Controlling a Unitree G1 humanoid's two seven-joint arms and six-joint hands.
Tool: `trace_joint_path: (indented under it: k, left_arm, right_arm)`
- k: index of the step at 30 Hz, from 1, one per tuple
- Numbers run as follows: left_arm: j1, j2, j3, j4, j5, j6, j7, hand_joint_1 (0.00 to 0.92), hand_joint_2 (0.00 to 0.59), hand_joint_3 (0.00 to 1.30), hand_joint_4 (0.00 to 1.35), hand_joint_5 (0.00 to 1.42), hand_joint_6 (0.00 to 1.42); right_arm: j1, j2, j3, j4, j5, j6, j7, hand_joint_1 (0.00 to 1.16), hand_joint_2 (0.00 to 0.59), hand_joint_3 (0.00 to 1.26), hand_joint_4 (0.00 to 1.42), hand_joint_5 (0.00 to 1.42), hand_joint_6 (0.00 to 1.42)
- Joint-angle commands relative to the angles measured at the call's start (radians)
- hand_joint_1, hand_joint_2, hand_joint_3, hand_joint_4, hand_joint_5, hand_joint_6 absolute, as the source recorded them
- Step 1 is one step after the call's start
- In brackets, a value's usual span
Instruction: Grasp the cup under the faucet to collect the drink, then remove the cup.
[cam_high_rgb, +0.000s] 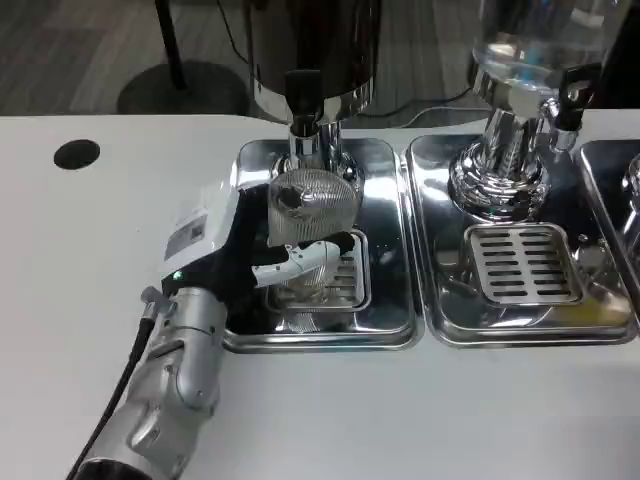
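While my left hand (250, 262) wraps its fingers around the ribbed clear cup (308, 225), I hold the cup over the drip grate (335, 280) in the left steel tray (385, 330), its mouth just below the black-handled faucet (304, 100). I judge this the collecting step; next the tap needs opening, with the cup kept upright. My forearm reaches in from the lower left.

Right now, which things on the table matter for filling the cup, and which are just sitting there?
In the job: cup, left hand holding it, faucet, left drip tray.
Just there: second dispenser, right drip tray, black table hole.
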Motion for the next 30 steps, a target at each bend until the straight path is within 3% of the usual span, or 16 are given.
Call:
trace_joint_path:
  k: [1, 9, 19, 26, 30]
  left_arm:
    - [-0.001, 0.009, 0.005, -0.023, 0.0, -0.018, 0.014, 0.375, 0.154, 0.44, 0.48, 0.33, 0.23]
    - [0.007, 0.017, 0.017, -0.031, -0.016, -0.02, 0.007, 0.329, 0.143, 0.39, 0.18, 0.29, 0.23]
    - [0.017, 0.021, 0.023, -0.04, -0.024, -0.025, 0.002, 0.313, 0.115, 0.37, 0.15, 0.28, 0.23]
    - [0.029, 0.031, 0.027, -0.057, -0.025, -0.027, -0.007, 0.265, 0.051, 0.35, 0.14, 0.26, 0.22]
    - [0.039, 0.039, 0.028, -0.066, -0.027, -0.029, -0.017, 0.219, 0.023, 0.26, 0.12, 0.24, 0.21]
  right_arm:
    - [0.002, 0.003, -0.011, 0.005, 0.006, -0.013, -0.012, 0.71, 0.528, 0.33, 0.27, 0.17, 0.04]
    - [0.0, 0.008, -0.013, 0.002, 0.008, -0.02, -0.019, 0.73, 0.522, 0.33, 0.28, 0.18, 0.04]
    - [0.001, 0.017, -0.022, -0.001, 0.008, -0.041, -0.039, 0.74, 0.529, 0.34, 0.27, 0.18, 0.04]
    - [-0.001, 0.024, -0.028, 0.002, 0.007, -0.065, -0.049, 0.74, 0.539, 0.34, 0.27, 0.18, 0.06]
    - [0.002, 0.027, -0.031, 0.004, 0.004, -0.074, -0.051, 0.74, 0.537, 0.34, 0.26, 0.18, 0.05]
